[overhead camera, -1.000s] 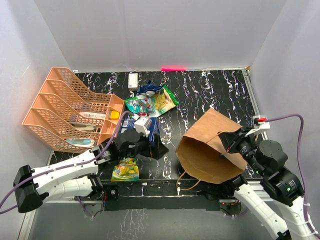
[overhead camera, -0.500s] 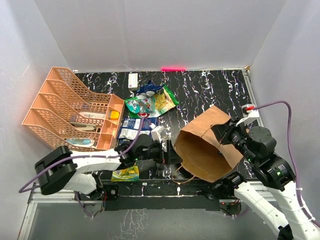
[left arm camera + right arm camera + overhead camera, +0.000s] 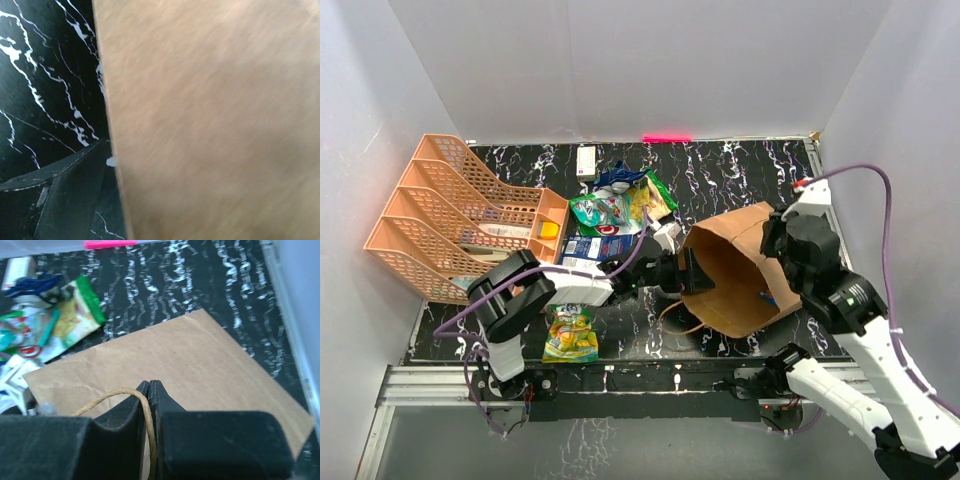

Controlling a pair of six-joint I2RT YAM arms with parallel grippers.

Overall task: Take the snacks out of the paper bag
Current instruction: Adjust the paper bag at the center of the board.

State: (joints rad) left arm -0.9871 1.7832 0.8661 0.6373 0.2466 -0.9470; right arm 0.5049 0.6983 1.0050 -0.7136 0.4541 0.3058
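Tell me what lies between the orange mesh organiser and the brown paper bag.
In the top view: dark blue packets and the left gripper, at the paper bag's mouth.

Your surface [image 3: 740, 180], black w/ white veins, orange mesh organiser [image 3: 460, 215] at left, small white box [image 3: 586, 160] at far edge, snacks [image 3: 610, 212] piled mid, green-yellow-orange pouch [image 3: 571, 335] near front edge, paper bag [image 3: 740, 285] tipped over at right

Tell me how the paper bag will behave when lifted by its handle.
Probably floppy: the paper bag lies on its side with thin walls, so it should sag from the handle pinched in the right gripper. Likely light, as its mouth looks mostly hollow.
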